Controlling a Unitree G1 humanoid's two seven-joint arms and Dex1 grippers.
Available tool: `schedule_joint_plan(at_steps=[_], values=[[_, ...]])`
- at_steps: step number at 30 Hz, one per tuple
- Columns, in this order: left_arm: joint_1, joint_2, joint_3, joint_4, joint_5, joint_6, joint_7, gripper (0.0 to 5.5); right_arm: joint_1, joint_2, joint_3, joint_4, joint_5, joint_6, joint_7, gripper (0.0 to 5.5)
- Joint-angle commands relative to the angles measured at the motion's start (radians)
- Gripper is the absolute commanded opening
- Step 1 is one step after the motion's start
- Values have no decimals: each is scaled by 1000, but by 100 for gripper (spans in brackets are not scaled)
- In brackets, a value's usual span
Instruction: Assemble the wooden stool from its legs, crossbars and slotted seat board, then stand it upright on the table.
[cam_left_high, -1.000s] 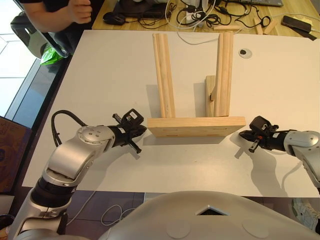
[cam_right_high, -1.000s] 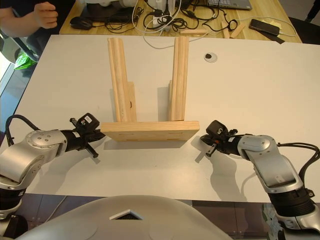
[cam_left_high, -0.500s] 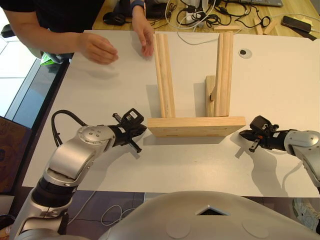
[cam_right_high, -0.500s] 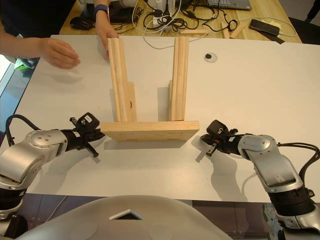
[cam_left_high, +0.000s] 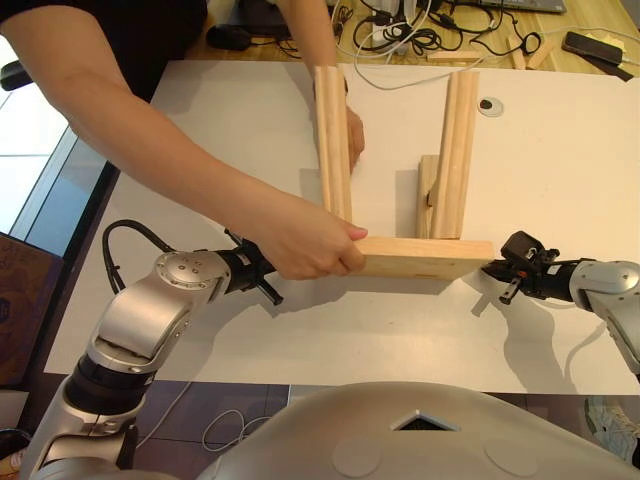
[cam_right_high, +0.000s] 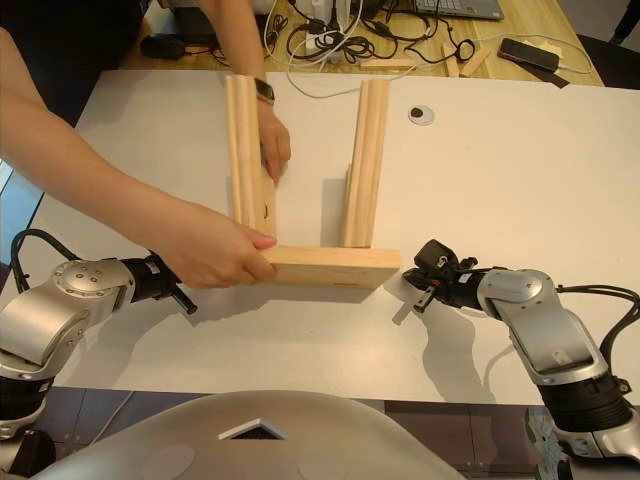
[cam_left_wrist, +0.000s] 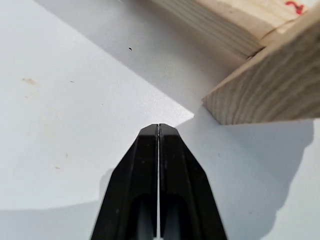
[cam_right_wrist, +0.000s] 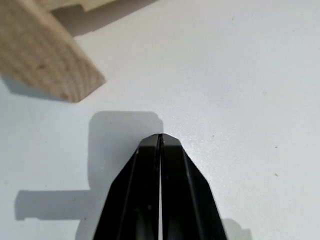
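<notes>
The wooden stool lies on its side on the white table (cam_left_high: 560, 170). Its seat board (cam_left_high: 430, 257) stands on edge near the front, and the two legs (cam_left_high: 332, 140) (cam_left_high: 458, 150) point away, with a short crossbar (cam_left_high: 428, 195) beside the right leg. One hand of a person (cam_left_high: 305, 245) grips the board's left end; the other hand (cam_left_high: 352, 135) holds the left leg. My left gripper (cam_left_wrist: 158, 127) is shut and empty, low over the table just off the board's left corner (cam_left_wrist: 260, 95). My right gripper (cam_left_high: 490, 268) is shut and empty, just off the board's right end (cam_right_wrist: 50, 70).
A wooden desk (cam_left_high: 500, 25) behind the table carries cables, a mouse and a phone (cam_left_high: 592, 45). A round grommet (cam_left_high: 490, 105) sits in the table at the back right. The person's forearm (cam_left_high: 130, 120) crosses the table's left half.
The person's hands have come in and taken hold of the stool's seat board and left leg. The stool has shifted slightly to the right. Both grippers have stayed where they were.
</notes>
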Motion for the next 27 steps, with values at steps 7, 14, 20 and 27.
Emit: schedule_joint_plan(at_steps=[7,14,20,27], values=[[-8,-4,4,-12,9,10,-2,3,18,-8,19,18,-24,18,-6,0],[-10,-3,6,-15,7,17,-4,3,21,-9,17,15,-23,19,-6,0],[-8,3,4,-27,-3,26,-22,3,23,-6,7,-13,6,51,4,0],[37,-9,45,-45,-3,62,-4,3,53,28,-33,-92,58,147,-25,0]])
